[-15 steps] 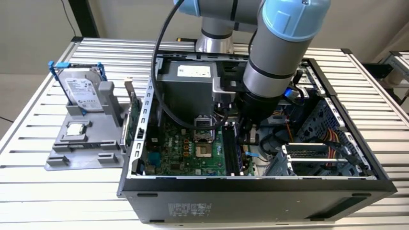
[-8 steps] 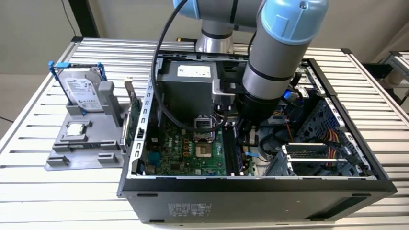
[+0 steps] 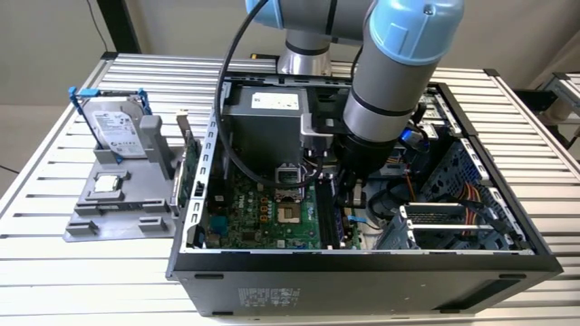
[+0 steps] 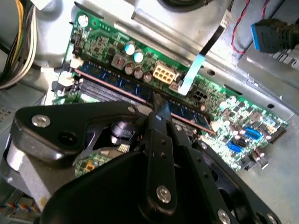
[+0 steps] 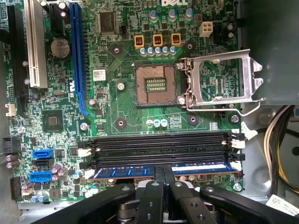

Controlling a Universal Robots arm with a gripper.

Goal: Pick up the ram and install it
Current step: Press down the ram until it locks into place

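Gripper pinches ram in outermost slot

In the first wrist view the fingers cover the middle of the ram, so only its two ends show, and the picture's edge cuts the gripper body off. In the exterior view the arm hides the gripper and the far ends of the memory slots.

The black gripper pinches the long blue-labelled ram stick, seated along the green motherboard.
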